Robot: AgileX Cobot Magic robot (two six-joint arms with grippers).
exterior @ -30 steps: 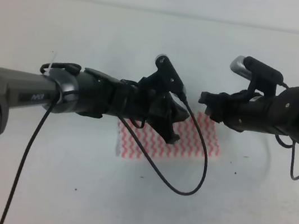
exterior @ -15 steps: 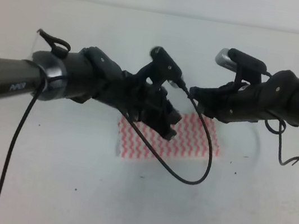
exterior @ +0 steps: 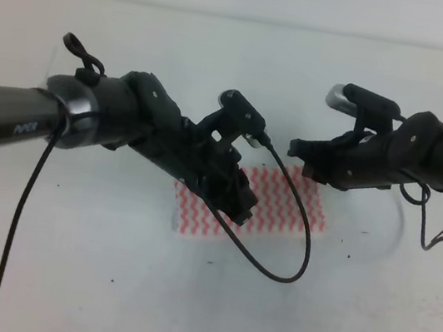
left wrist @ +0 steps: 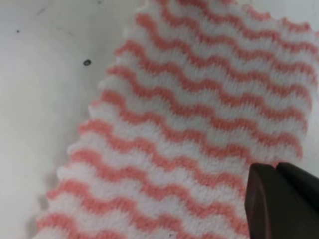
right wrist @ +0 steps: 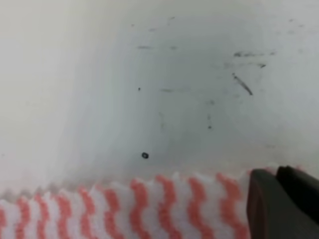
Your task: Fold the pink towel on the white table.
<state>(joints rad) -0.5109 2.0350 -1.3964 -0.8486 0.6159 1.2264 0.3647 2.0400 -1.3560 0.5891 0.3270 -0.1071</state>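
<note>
Exterior high, white table [exterior: 61, 275], dark specks, pink towel [exterior: 281, 213]

Even, diffuse, rather bright light — shadows on the large plain white table surface [exterior: 102, 282] are faint and soft. Both wrist views are blurred, the near dark finger [left wrist: 284, 204] out of focus — the high view looks soft and low-resolution.

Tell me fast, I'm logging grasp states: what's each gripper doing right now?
Left gripper: over the pink towel; open or closed cannot be told.
Right gripper: above the towel's far edge; cannot be told either.
</note>
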